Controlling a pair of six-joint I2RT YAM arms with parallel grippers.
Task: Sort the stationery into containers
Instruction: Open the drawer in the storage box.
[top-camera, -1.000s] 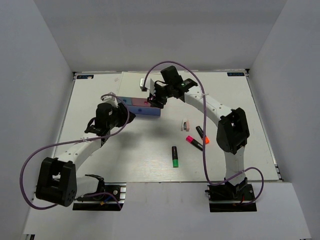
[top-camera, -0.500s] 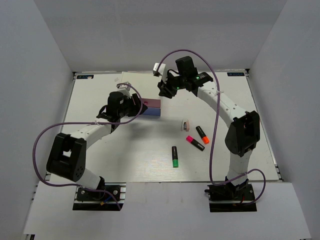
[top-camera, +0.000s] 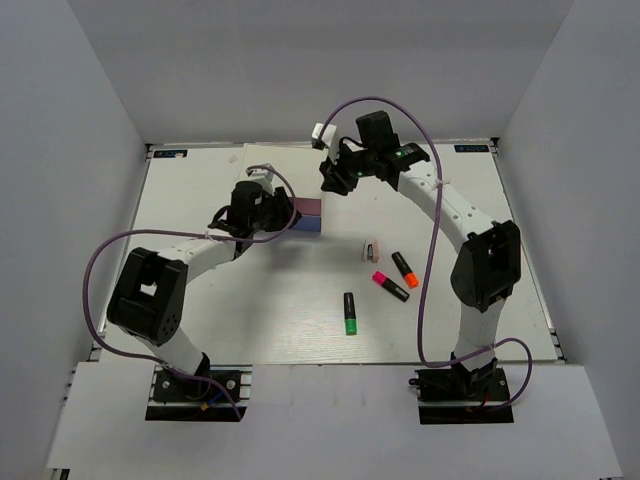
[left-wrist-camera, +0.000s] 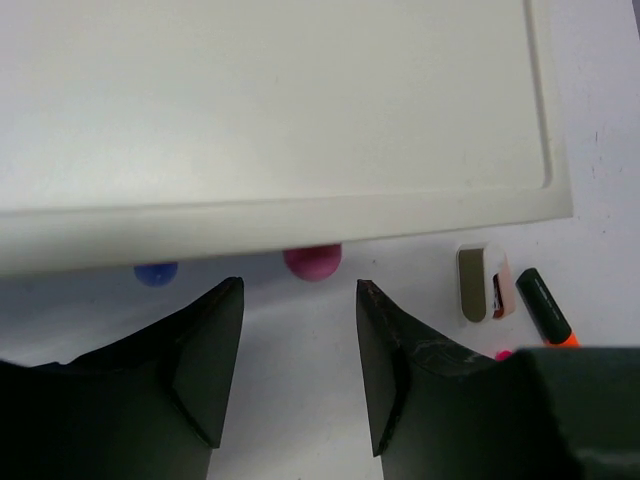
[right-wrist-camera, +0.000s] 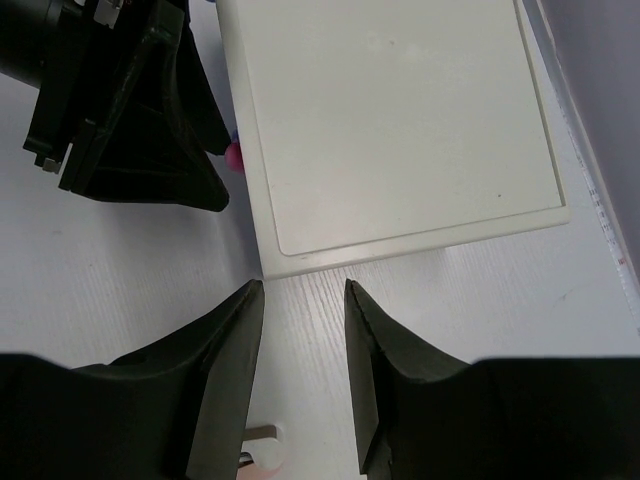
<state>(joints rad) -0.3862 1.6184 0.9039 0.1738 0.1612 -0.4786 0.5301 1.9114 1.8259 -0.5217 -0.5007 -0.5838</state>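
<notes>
The white-topped box (top-camera: 272, 168) stands at the back left, its purple (top-camera: 311, 208) and blue (top-camera: 313, 225) drawer fronts facing the front. My left gripper (top-camera: 278, 212) is open and empty right at those fronts; its view shows the box top (left-wrist-camera: 270, 100), a pink knob (left-wrist-camera: 312, 262) just beyond my left gripper (left-wrist-camera: 300, 289) and a blue knob (left-wrist-camera: 156, 273). My right gripper (top-camera: 334, 181) is open and empty beside the box's near right corner (right-wrist-camera: 265, 262). Green (top-camera: 350, 313), pink (top-camera: 390, 286) and orange (top-camera: 404, 268) highlighters and a small eraser (top-camera: 371, 250) lie on the table.
The left gripper's black body (right-wrist-camera: 130, 110) shows in the right wrist view, close to the box top (right-wrist-camera: 390, 110). The eraser (left-wrist-camera: 480, 297) and orange highlighter (left-wrist-camera: 545, 310) lie right of the left fingers. White walls enclose the table on three sides.
My left gripper has moved right to the drawer fronts, and the drawers look unchanged. My right gripper has lifted away from the drawers to the upper right.
</notes>
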